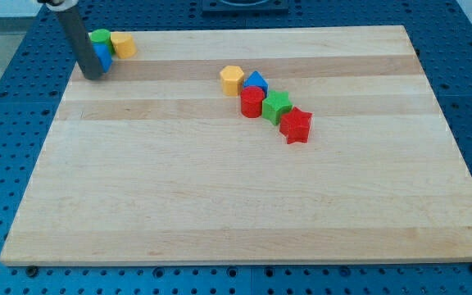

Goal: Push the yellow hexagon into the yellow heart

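Note:
The yellow hexagon (pixel 232 79) lies on the wooden board (pixel 236 197), about midway across near the view's top, at the upper left end of a diagonal row of blocks. The yellow heart (pixel 124 44) lies in the board's top left corner, touching a green block (pixel 100 37) and beside a blue block (pixel 103 56). My tip (pixel 92 75) is at the board's top left, right against the blue block's left side, just below and left of the heart. The rod hides part of the blue block. The hexagon is far to the tip's right.
Next to the hexagon a blue block (pixel 256 82), a red block (pixel 251 102), a green block (pixel 276 106) and a red star (pixel 296 125) run in a row down to the right. A blue perforated table (pixel 6 98) surrounds the board.

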Motion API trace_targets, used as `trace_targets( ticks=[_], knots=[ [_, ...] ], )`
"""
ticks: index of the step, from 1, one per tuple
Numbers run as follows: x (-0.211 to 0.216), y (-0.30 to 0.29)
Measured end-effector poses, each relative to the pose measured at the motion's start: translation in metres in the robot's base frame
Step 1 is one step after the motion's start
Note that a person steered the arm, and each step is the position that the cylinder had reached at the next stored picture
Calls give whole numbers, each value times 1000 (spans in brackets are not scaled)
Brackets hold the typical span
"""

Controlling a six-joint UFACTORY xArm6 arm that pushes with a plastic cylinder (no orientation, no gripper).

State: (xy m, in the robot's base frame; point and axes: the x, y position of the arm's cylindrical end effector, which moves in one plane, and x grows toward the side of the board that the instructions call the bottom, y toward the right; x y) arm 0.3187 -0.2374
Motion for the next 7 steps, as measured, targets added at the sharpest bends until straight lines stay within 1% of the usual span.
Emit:
trace_targets(
  ticks=[1,2,3,4,5,6,7],
  knots=[
    [-11,90],
    [-61,156],
    [-64,241],
    [-33,324],
    [27,347],
    [36,319],
    [35,277]
  ],
)
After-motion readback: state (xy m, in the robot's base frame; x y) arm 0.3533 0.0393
